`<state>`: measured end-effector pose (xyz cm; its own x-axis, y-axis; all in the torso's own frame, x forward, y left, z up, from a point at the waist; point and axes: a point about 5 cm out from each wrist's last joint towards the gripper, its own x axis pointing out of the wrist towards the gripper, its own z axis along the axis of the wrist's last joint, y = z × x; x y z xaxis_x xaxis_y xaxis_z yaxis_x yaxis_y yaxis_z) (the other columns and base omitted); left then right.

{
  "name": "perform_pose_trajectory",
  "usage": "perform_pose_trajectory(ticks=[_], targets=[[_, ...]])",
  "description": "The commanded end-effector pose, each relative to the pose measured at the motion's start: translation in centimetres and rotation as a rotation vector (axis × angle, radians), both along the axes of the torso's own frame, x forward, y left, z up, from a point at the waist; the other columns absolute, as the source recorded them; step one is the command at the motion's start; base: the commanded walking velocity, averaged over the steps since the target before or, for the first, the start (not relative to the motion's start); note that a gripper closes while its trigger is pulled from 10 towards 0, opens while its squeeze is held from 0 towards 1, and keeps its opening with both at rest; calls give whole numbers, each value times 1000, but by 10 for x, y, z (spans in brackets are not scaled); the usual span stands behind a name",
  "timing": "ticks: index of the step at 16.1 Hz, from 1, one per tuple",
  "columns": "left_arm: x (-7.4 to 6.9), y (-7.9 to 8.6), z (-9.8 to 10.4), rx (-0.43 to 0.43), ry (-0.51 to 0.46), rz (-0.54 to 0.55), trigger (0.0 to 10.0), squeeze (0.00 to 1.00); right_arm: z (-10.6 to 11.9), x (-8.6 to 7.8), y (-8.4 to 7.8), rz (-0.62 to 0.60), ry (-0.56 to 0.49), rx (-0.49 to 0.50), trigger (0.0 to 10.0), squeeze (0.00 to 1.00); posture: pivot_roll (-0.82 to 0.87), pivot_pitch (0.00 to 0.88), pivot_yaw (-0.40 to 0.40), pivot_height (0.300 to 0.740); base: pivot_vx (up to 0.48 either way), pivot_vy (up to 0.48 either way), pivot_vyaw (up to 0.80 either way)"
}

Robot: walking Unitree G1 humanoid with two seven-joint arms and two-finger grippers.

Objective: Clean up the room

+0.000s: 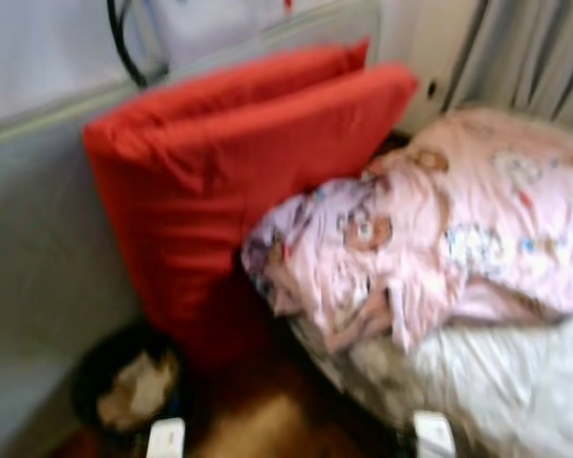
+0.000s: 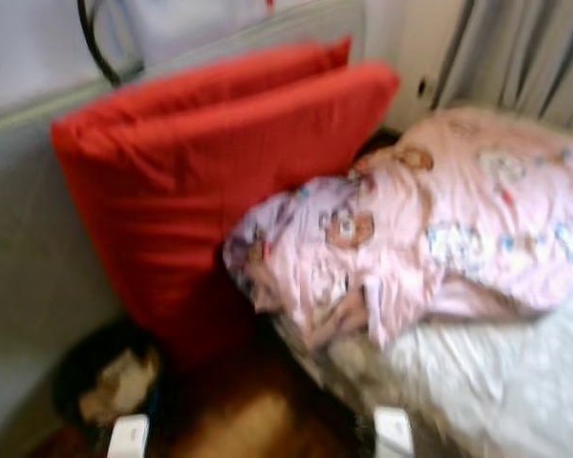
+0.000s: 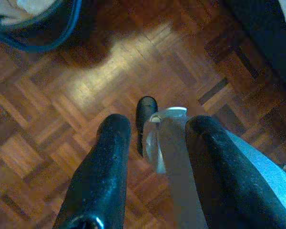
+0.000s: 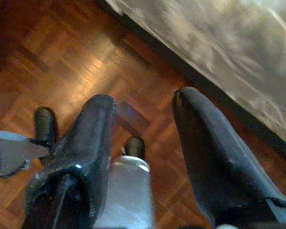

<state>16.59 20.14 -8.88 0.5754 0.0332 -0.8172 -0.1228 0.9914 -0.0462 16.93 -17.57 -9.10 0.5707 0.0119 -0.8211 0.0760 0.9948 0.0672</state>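
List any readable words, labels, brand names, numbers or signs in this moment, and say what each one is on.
None can be read.
Pink duvet: printed with cartoon figures, blurred; any lettering among them cannot be made out.
Red cushions: plain, no label visible.
Dark bin on the wooden floor: no marking visible.
Left end effector and right end effector: black fingers, open, unmarked.

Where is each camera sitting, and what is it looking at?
Left eye view: on the head, looking down at the big red cushions against the grey wall panel, the pink patterned duvet and the dark round bin; pale arm tops at the bottom edge.
Right eye view: beside it, same scene.
Left wrist view: faces the brown parquet floor past the open left gripper; bin rim in a corner.
Right wrist view: faces the floor and bed edge past the open right gripper.
Both wrist views share the floor.
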Motion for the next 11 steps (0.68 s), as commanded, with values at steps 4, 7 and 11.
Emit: perform_pose_trajectory(ticks=[4,7,11], targets=[[-4,4,-1,5,22,-2,10000,0,0,0,-1,-38,-2,-7,10000,0,31,62,8,740,250,0,0],[-5,4,-2,5,21,-3,10000,0,1,2,0,-45,-9,0,10000,0,31,57,10,740,244,0,-198],[-5,4,-1,5,18,-3,10000,0,3,6,-1,4,-30,-13,10000,0,30,51,12,740,60,0,0]])
